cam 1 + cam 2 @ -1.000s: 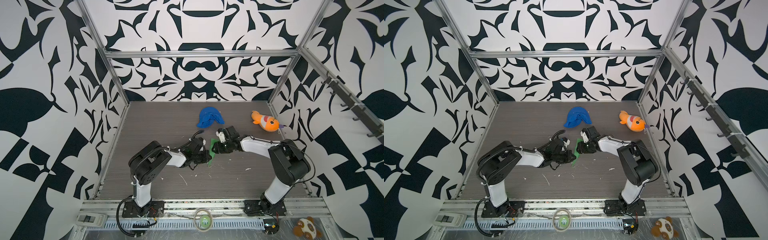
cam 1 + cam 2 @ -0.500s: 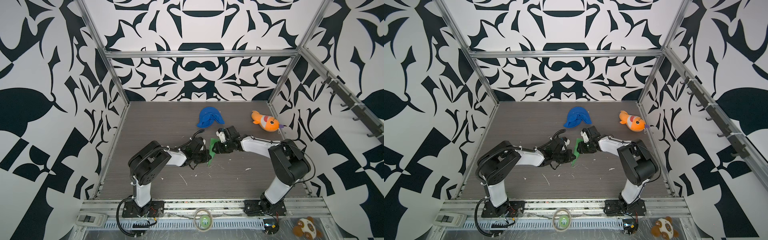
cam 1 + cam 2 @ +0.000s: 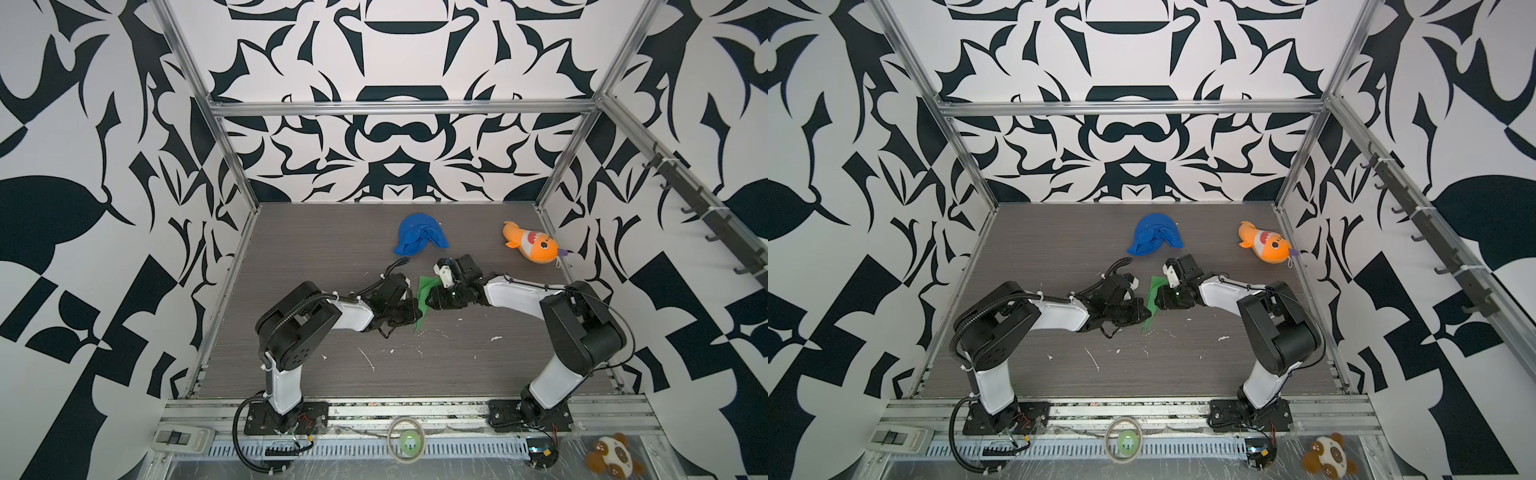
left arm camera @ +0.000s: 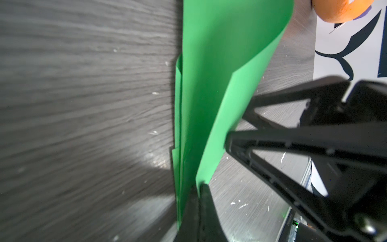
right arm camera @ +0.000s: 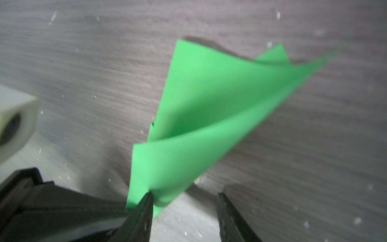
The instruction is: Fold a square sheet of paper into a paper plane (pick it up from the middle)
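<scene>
Left tool [image 4: 201, 188] clamps the green paper [image 4: 209, 83]; right tool [image 5: 184, 197], jaws apart, sits just beside it.

No readable text or labels appear anywhere.

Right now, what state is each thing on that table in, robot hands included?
green paper: partly folded, flaps fanned apart, pinched at one end.
left gripper: jaws shut on the green paper.
right gripper: jaws open, one side touching the paper.
blue cloth: crumpled, lying loose at the back.
orange plush fish: lying near the right wall, untouched.
</scene>
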Tool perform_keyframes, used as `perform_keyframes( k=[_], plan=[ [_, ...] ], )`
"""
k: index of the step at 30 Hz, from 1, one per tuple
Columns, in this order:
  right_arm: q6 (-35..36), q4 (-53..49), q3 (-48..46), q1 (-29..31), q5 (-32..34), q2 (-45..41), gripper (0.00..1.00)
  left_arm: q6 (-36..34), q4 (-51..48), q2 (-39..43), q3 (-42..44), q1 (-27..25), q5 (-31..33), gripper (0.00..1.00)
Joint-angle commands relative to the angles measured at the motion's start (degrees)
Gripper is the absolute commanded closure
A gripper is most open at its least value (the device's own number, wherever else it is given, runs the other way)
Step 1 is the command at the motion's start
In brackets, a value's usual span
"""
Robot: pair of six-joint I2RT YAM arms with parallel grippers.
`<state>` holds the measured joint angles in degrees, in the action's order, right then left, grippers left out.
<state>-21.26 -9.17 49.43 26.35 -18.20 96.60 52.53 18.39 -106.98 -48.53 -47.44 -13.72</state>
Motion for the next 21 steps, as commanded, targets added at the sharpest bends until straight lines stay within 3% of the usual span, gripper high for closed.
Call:
perform_keyframes(
  k=[1, 10, 21],
  plan=[
    [-0.1, -6.7, -2.0, 0.1, 1.3, 1.0, 0.49, 0.5, -7.6, -1.6, 0.8, 0.9, 3.6, 1.00],
    [0.6, -12.7, 2.6, 2.4, 9.1, 5.3, 0.57, 0.4, -7.7, -1.8, 0.6, 1.0, 2.9, 1.00],
    [-0.8, -16.4, 5.6, 4.3, 15.2, 9.3, 0.59, 0.7, -8.5, -1.9, 0.5, 1.1, 3.5, 1.00]
  ],
)
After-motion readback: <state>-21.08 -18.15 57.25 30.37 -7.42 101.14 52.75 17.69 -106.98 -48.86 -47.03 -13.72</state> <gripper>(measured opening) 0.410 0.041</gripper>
